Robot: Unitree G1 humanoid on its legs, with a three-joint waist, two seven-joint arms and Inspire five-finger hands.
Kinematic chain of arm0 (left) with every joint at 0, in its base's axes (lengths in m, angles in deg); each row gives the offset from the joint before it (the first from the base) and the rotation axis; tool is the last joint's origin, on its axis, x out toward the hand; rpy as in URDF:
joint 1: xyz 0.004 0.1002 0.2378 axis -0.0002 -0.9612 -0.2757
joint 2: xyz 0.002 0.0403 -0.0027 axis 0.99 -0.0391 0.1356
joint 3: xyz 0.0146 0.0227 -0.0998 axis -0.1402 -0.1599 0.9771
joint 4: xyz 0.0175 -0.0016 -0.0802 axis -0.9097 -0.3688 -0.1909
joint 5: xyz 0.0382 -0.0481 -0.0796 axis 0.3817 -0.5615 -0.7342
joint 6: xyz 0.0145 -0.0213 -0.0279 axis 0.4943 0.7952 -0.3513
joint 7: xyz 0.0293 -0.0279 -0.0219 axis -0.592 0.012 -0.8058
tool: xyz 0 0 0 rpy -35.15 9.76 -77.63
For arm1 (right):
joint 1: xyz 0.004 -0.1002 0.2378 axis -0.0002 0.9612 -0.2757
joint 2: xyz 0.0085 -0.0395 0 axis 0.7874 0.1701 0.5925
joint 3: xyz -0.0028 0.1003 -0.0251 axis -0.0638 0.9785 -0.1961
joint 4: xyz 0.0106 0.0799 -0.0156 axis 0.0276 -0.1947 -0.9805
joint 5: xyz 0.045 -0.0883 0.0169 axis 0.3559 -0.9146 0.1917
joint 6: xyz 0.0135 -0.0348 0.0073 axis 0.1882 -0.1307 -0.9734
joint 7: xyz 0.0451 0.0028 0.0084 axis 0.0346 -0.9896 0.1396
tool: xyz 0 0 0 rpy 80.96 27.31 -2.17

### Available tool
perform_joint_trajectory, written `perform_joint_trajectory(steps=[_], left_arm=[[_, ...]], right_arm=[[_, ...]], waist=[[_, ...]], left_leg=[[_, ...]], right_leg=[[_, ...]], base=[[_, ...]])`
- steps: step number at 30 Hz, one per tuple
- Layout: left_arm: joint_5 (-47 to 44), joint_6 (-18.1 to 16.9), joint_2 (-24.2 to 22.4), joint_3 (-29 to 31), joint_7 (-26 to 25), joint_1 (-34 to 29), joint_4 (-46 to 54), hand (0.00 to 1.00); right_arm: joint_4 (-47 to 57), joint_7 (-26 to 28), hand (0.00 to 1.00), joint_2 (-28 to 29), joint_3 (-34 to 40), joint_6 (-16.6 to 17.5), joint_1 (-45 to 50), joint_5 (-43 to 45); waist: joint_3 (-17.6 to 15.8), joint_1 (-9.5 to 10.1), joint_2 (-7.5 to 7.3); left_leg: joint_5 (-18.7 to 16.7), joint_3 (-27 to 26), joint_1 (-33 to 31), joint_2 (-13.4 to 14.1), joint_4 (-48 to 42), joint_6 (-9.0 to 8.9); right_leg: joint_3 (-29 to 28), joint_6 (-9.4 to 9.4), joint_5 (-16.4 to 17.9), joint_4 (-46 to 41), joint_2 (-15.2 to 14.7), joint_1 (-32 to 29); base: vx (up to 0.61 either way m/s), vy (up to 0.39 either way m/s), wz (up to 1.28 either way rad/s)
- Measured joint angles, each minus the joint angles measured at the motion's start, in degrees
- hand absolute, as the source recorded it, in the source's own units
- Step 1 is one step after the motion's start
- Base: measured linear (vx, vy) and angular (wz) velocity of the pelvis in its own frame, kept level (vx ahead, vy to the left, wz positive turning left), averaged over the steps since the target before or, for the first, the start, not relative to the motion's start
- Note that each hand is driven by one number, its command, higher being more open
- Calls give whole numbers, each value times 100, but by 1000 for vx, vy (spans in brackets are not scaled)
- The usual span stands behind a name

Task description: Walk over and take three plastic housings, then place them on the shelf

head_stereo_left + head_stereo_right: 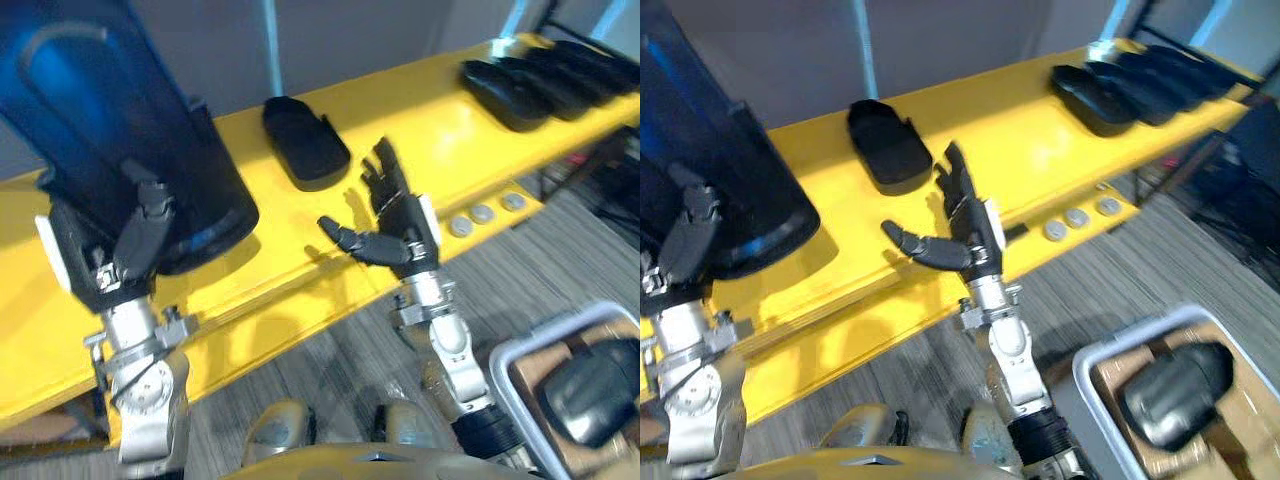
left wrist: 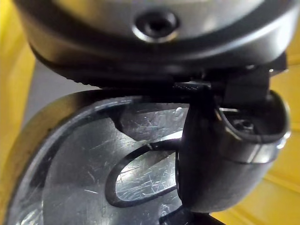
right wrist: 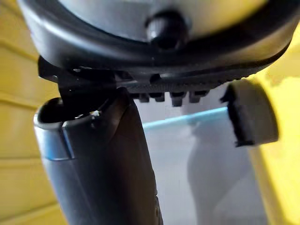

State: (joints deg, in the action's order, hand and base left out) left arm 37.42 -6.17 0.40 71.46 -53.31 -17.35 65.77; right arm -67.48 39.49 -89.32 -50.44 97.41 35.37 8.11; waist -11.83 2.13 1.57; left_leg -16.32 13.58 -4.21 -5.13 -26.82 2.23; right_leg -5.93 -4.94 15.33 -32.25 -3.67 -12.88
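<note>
1. Shelf: the yellow surface beyond both sets of fingertips. The step in hand looks like setting down a part. It probably goes best if the part is lowered flat onto the bare stretch between the two hands and let go only once it rests there.
2. Large housing: a dark, glossy shell gripped by the left hand. The thumb presses on its inner face, and the other fingers are hidden behind it. The shell rises well past the fingertips, over the shelf. Whether its lower rim touches the shelf cannot be told.
3. Bin: sits to the outer side of the right wrist, well apart from the fingers, with the bin housing inside.
4. Row of housings: overlapping on the shelf, far beyond the right fingertips and to their outer side.
5. Single housing: lies on the shelf just past the right thumb tip and clear of it.
6. Right hand: fingers straight and spread, grasping nothing, near the shelf's front edge.
</note>
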Motion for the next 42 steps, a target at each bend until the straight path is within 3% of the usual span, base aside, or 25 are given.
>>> perform_joint_trajectory(steps=[1, 2, 3, 5, 7, 9, 11, 19, 21, 22, 23, 24, 26, 27, 28, 29, 30, 31, 32, 33, 34, 37, 39, 42], left_arm=[[-69, 1, 16, -55, 24, 32, -9, 0], [-117, -4, 19, -90, 33, -24, 18, 0], [-116, -7, -90, -96, 33, -77, -15, 0], [-230, 21, -354, -164, 131, -256, -14, 0], [-327, 30, -404, -181, 304, -257, -40, 0], [-378, 30, -468, -235, 507, -239, -40, 0], [-348, 28, -477, -315, 614, -234, -41, 0], [-274, 130, -486, -330, 701, -308, -42, 0], [-274, 130, -514, -315, 701, -392, -57, 0], [-253, 129, -534, -308, 708, -419, -88, 0], [-211, 117, -502, -308, 706, -431, -137, 0], [-49, 72, -498, -298, 697, -428, -308, 0], [82, 50, -494, -295, 664, -422, -459, 0], [177, 52, -474, -298, 680, -422, -615, 0], [182, 52, -474, -307, 722, -420, -665, 0], [184, 66, -476, -323, 810, -415, -696, 0], [147, 68, -461, -354, 958, -355, -682, 0], [143, 74, -413, -350, 1036, -278, -692, 0], [126, 156, -274, -342, 1102, -198, -683, 0], [64, 267, -193, -281, 1202, -178, -672, 0], [17, 318, -147, -256, 1253, -165, -666, 0], [-262, 736, -14, -186, 1263, -74, -666, 0], [-275, 1006, -22, -313, 1212, 40, -660, 0], [-331, 1318, -15, -473, 1202, 41, -644, 0]], right_arm=[[146, -43, 100, -8, 78, 2, -5, -35], [456, -108, 100, 21, 197, 7, -21, -70], [726, -134, 100, -26, 289, 72, -105, -83], [959, -114, 100, -251, 427, 143, -309, -65], [1084, -16, 100, -403, 648, 156, -442, 61], [1081, 27, 100, -439, 980, 120, -368, 60], [1079, 74, 100, -412, 1159, 111, -146, 181], [996, 756, 100, -115, 1215, -16, 261, 600], [746, 834, 100, -106, 1210, -84, 322, 593], [631, 836, 100, -79, 1222, -120, 326, 595], [524, 838, 100, -28, 1221, -155, 328, 609], [398, 839, 100, 21, 1234, -168, 321, 745], [383, 839, 100, 26, 1210, -176, 319, 819], [383, 839, 100, -14, 1199, -174, 282, 823], [383, 830, 100, -30, 1203, -173, 281, 822], [383, 784, 100, -74, 1227, -171, 288, 824], [357, 686, 100, -108, 1322, -162, 303, 808], [268, 653, 100, -65, 1393, -140, 307, 806], [69, 529, 100, 134, 1478, -156, 337, 760], [-24, 498, 100, 251, 1444, -158, 390, 745], [-24, 500, 100, 316, 1421, -158, 404, 742], [157, 516, 100, 378, 1320, -158, 445, 644], [626, 541, 100, 377, 1360, -156, 558, 643], [800, 655, 100, 361, 1359, -165, 613, 608]], waist=[[24, -18, -39], [154, -5, -187], [284, 18, -244], [438, 34, 14], [487, 38, 93], [490, -76, 100], [495, -84, 107], [513, -71, 147], [459, -100, 70], [356, -123, -46], [347, -125, -18], [315, -151, -42], [326, -184, 0], [340, -286, 47], [355, -329, 88], [376, -431, 231], [382, -464, 358], [351, -450, 294], [286, -372, 66], [293, -229, 33], [289, -203, 29], [353, -263, -115], [413, -327, -214], [396, -398, -167]], left_leg=[[-28, 145, 75, -52, 24, -80], [-125, 264, 153, -123, 6, -250], [-268, 299, 187, -91, -74, -466], [-270, 87, 180, 346, -16, -621], [-112, -377, 216, 639, 262, -739], [142, -1099, 317, 828, 562, -693], [255, -1402, 502, 854, 802, -626], [449, -1401, 581, 638, 978, -564], [541, -1461, 275, 523, 385, -703], [530, -1572, 104, 494, 57, -587], [421, -1738, 44, 715, -139, -454], [441, -1795, -64, 1223, -319, -495], [493, -1772, -119, 1505, -306, -559], [568, -1779, -110, 1689, -270, -584], [589, -1785, -80, 1726, -238, -602], [630, -1840, 81, 1768, 11, -730], [413, -1993, 335, 1752, 385, -1171], [295, -2105, 418, 1667, 486, -1318], [236, -2350, 432, 1457, 389, -1112], [176, -2538, 292, 1512, 294, -997], [180, -2630, 247, 1566, 301, -944], [402, -2672, 184, 1450, 701, -785], [515, -2645, 111, 1234, 827, -669], [532, -2585, 51, 1165, 809, -650]], right_leg=[[-87, -97, -136, 259, -26, 6], [7, 3, -775, 860, -160, 26], [253, -83, -978, 1039, -283, 118], [732, 54, -1037, 1392, -82, 450], [1051, 166, -1074, 1655, 1, 663], [1447, 229, -1083, 1957, -35, 1025], [1619, 251, -1070, 2121, -75, 1275], [1769, 223, -1081, 2423, -277, 1515], [1836, 221, -1084, 2441, -486, 1569], [1853, 184, -1105, 2433, -641, 1652], [1872, 176, -1094, 2401, -706, 1712], [1839, 134, -1041, 2284, -804, 1720], [1802, 53, -938, 2099, -981, 1631], [1665, -184, -778, 1765, -1246, 1399], [1615, -240, -749, 1666, -1342, 1335], [1529, -382, -759, 1596, -1449, 1283], [1433, -647, -872, 1606, -1530, 1264], [1344, -752, -940, 1636, -1643, 1228], [1271, -627, -1330, 1872, -1837, 1242], [1550, -388, -1988, 2288, -1783, 1215], [1724, -322, -2142, 2410, -1727, 1176], [1894, -364, -2029, 2709, -1169, 1380], [2012, -347, -2031, 3057, -1125, 1534], [2010, -283, -1987, 3140, -1126, 1580]], base=[[308, -211, 147], [418, -355, 124], [412, -352, 113], [371, -314, 90], [227, -242, 78], [159, -171, 87], [94, -78, 54], [1, 20, 14], [-66, 85, 22], [-85, 93, 21], [-99, 87, 11], [-98, 98, 3], [-99, 228, -3], [-131, 365, -8], [-144, 522, -9], [-74, 549, -13], [-59, 592, -13], [-70, 568, -39], [-105, 496, -63], [-148, 519, -72], [-113, 373, -49], [-7, 189, -11], [15, 79, 21], [-16, 34, 15]])
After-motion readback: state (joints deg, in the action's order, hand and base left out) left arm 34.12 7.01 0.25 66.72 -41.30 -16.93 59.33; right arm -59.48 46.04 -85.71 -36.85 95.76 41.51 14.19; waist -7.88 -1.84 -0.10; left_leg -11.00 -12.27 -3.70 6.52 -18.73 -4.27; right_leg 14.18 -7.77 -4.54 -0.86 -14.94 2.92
